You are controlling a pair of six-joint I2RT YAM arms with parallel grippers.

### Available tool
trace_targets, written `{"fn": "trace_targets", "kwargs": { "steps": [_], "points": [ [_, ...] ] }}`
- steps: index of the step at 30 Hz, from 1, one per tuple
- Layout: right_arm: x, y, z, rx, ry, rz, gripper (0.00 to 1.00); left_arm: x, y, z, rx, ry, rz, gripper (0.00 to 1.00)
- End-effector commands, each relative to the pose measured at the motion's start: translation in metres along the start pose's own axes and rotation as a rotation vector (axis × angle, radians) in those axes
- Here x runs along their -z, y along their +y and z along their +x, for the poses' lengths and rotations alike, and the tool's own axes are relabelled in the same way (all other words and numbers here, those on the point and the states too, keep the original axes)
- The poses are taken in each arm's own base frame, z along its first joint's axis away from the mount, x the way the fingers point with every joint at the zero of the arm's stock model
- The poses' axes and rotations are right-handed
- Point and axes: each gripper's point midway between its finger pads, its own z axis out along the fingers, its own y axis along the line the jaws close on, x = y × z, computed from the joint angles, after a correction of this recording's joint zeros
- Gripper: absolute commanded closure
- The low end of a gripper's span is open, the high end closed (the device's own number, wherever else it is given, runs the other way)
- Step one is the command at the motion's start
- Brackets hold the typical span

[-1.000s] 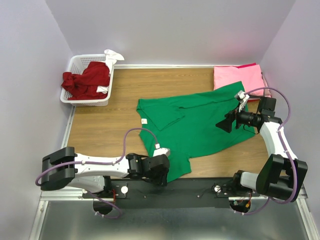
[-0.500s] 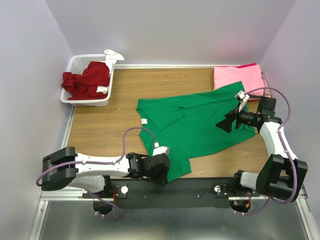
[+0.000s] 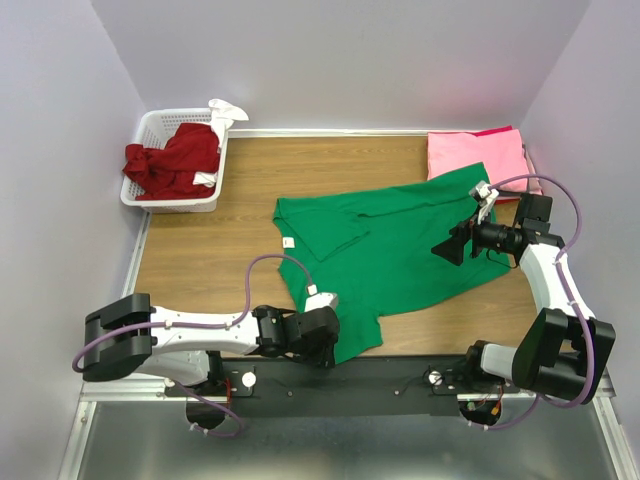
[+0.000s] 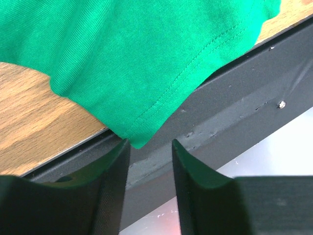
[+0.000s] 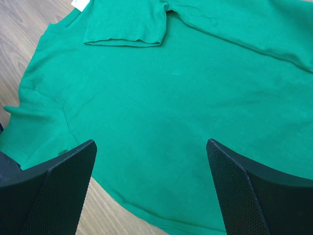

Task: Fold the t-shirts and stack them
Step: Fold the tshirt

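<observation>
Overhead, a green t-shirt (image 3: pixel 400 250) lies spread across the middle of the wooden table (image 3: pixel 200 260), its white neck tag (image 3: pixel 288 242) toward the left and one sleeve (image 5: pixel 124 24) folded in over the body. A dark red t-shirt (image 3: pixel 175 160) is heaped in the white basket (image 3: pixel 150 125) at the far left corner, and a pink stack (image 3: pixel 475 152) sits at the far right, where the green shirt's far corner reaches it.

The left wrist camera shows the shirt's near hem corner spilling past the wood onto the black rail (image 4: pixel 234 112). There the left gripper (image 4: pixel 149 144) stands with jaws narrowly parted, the corner's tip at their mouth and not clamped.

The right wrist view shows the right gripper (image 5: pixel 150 143) spread wide above the shirt's flat body, holding nothing.

Bare wood runs from the shirt's left side to the basket; the purple walls close in on both sides
</observation>
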Motion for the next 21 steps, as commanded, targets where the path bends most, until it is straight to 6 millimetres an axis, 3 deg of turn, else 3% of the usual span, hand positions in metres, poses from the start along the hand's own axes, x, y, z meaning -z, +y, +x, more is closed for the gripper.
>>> {"fn": "trace_targets", "kwargs": {
  "steps": [1,13,21],
  "points": [
    [0.001,-0.006,-0.005,0.014,0.003,0.022,0.01,-0.006,0.010,-0.005,0.030,-0.035,-0.043,0.55],
    [0.001,-0.006,-0.005,0.015,0.003,0.023,0.01,-0.010,0.017,0.001,0.040,-0.010,-0.076,0.57],
    [0.002,-0.006,-0.007,0.018,0.000,0.023,0.01,0.000,0.023,0.000,0.066,-0.024,-0.093,0.51]
  ]
}}
